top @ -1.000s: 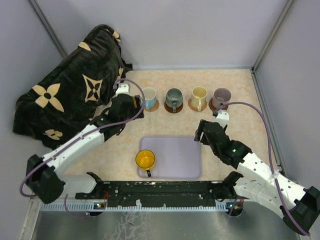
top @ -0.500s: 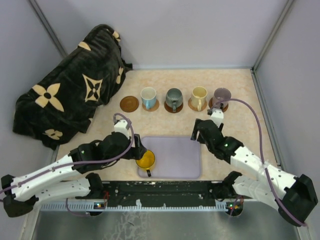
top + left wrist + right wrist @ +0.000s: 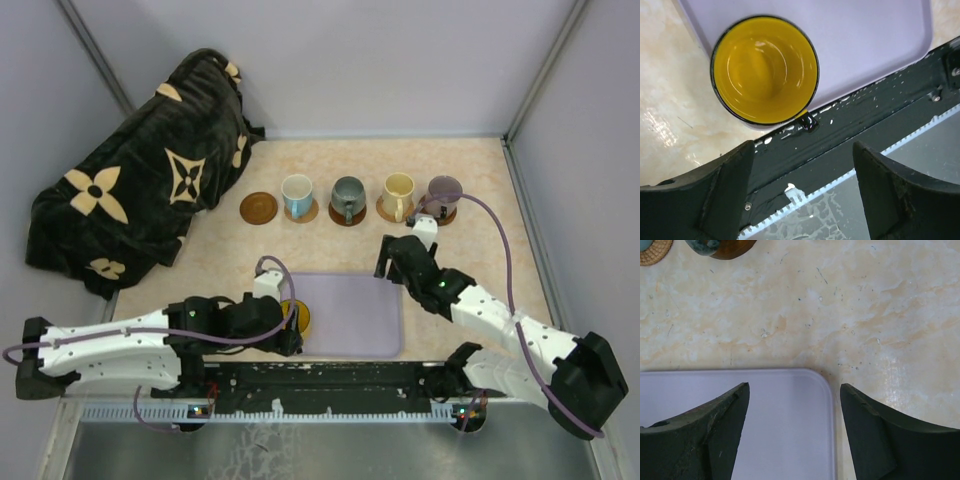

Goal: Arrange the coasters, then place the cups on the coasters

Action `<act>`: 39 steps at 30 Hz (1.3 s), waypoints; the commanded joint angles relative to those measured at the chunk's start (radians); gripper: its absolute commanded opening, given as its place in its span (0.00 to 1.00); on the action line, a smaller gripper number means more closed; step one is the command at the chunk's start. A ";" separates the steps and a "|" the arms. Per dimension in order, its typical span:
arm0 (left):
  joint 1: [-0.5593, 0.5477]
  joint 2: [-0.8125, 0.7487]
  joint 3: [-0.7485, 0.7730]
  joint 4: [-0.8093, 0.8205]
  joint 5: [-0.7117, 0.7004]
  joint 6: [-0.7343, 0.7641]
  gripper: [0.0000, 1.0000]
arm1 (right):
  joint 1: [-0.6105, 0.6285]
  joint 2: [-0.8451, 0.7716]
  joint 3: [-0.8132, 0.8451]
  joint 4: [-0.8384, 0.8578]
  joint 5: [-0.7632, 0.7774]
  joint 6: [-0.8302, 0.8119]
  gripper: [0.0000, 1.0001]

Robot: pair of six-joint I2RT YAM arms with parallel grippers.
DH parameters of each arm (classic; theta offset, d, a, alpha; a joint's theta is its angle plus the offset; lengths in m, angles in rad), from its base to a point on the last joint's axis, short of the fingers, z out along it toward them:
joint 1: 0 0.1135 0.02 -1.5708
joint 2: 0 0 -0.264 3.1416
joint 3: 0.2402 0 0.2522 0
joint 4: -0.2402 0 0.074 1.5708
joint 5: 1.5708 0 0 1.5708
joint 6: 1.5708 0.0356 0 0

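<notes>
left gripper [image 3: 804, 150] swung back to yellow cup [image 3: 765, 69], jaws spread wide

We see the right gripper [image 3: 794, 390] from just above, with its two dark fingers [image 3: 710, 435] spread wide and nothing between them. Under the gap lies one round corner of the purple tray [image 3: 790, 440]. The tray rests on a pale, swirly table [image 3: 850, 315]. At the top left edge we see a bit of a light tan coaster [image 3: 652, 251]. Next to it, a grey-green cup [image 3: 702, 244] sits on a dark brown coaster [image 3: 734, 248].
</notes>
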State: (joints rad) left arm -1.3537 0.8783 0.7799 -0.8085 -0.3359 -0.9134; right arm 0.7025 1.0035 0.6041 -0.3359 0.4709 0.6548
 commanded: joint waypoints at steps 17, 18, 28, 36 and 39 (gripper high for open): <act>-0.161 0.306 0.012 -0.047 -0.203 -0.320 0.86 | -0.009 -0.055 -0.026 0.083 -0.063 -0.002 0.73; -0.161 0.307 0.010 -0.046 -0.215 -0.330 0.86 | -0.009 -0.055 -0.027 0.084 -0.064 -0.003 0.73; -0.162 0.334 -0.004 -0.176 -0.253 -0.512 0.66 | -0.009 -0.055 -0.034 0.086 -0.074 0.005 0.73; -0.165 0.258 -0.036 -0.236 -0.233 -0.503 0.50 | -0.009 -0.066 -0.038 0.091 -0.086 0.014 0.73; -0.165 0.246 -0.035 -0.232 -0.249 -0.491 0.56 | -0.009 -0.064 -0.042 0.099 -0.092 0.019 0.73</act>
State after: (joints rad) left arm -1.5105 1.1500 0.7513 -0.9970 -0.5621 -1.3907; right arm 0.7021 0.9672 0.5625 -0.2764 0.3893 0.6590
